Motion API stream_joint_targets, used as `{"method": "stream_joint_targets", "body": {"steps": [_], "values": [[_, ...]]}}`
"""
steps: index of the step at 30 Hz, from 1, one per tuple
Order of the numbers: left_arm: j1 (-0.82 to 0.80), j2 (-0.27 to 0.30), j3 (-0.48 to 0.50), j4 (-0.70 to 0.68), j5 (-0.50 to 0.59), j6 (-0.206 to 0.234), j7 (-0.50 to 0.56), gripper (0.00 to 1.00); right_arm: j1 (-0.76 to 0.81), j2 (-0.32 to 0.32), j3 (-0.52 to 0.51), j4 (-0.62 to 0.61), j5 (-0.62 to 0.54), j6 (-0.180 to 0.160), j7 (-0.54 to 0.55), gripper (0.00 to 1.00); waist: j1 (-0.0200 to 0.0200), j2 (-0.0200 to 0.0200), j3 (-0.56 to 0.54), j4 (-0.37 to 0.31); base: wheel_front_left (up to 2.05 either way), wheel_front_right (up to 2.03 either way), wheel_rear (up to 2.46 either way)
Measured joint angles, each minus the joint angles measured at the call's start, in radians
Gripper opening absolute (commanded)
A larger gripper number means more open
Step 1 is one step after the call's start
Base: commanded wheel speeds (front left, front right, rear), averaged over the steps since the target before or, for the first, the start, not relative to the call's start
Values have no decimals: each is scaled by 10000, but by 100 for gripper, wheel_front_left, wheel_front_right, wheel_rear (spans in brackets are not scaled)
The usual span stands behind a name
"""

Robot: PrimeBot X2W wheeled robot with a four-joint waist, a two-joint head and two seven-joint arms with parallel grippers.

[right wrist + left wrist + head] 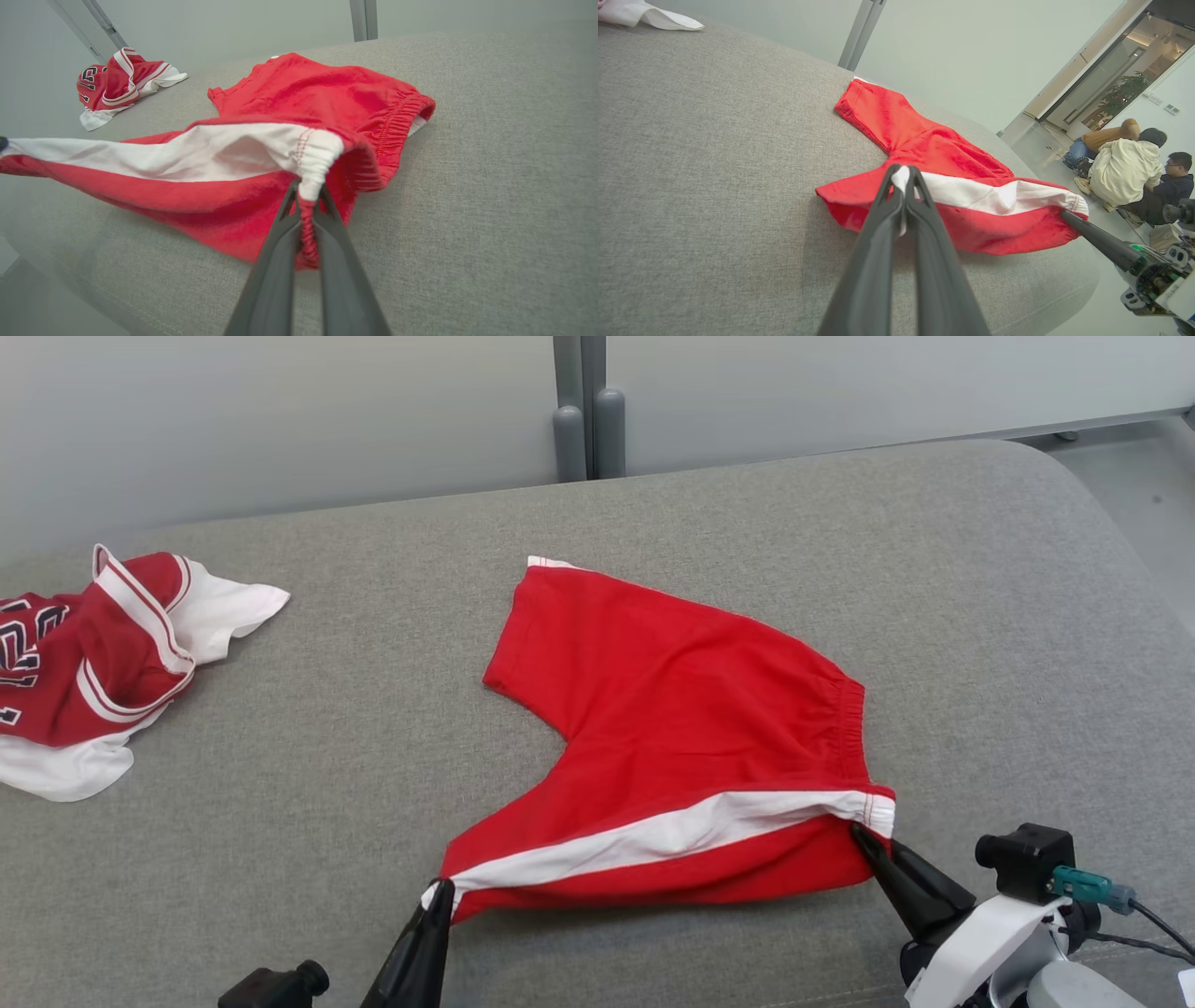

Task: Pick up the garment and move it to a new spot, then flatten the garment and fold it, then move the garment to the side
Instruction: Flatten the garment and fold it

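Red fabric shorts [681,709] with a white side stripe and an elastic waistband are lying mid-right on the grey cloth-covered worktop [327,821], near its front edge. The far leg and most of the seat are flat on the cloth. The near edge, the one with the stripe, is picked up and pulled into a straight line between the two arms, so it hangs just off the surface with a bit of sag under it.

That looks like the whole point of the hold: a pinch at each end of the same side keeps the edge taut, so the fabric can be laid out smooth instead of bunching. It reads as the flattening part of the job, with the fold not yet made.

The left pincer [439,891] is clamped tight on the hem corner of the near leg, with the end of the white stripe poking out between its dark fingers. The right pincer [857,831] is closed on the waistband corner, with the gathered elastic squeezed between its tips.

Off at the far left there's a crumpled red-and-white basketball jersey [103,663], well apart from the shorts. The left wrist view also catches a few people [1125,172] down on the floor in the background.
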Motion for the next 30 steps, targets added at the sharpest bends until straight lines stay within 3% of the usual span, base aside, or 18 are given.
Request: {"method": "stream_joint_targets", "body": {"steps": [4, 5, 8, 24, 30], "values": [[0, 21, -276, 159, -2, -2, 0, 0, 31, -27, 33, 52, -128, 0, 0, 1, 0, 0, -25, -32, 0, 0, 0], [2, 21, -249, 238, -6, -2, 0, 0, 31, -38, 100, 86, -205, 0, 0, 5, 0, 0, -35, -49, 0, 0, 0], [53, 36, -267, 347, -6, -2, 0, 0, 62, -27, 190, 153, -257, 0, 0, 0, 0, 0, -75, -124, 0, 0, 0], [-78, 240, -127, 242, -13, -8, 0, 0, 220, 84, 182, 44, -140, 0, 0, 0, 0, 0, 13, -182, 0, 0, 0], [-1840, 711, -267, 199, 466, -8, 4, 0, -627, 267, 347, 48, 284, 0, 0, 0, 0, 0, 295, -255, 0, 0, 0]]}}
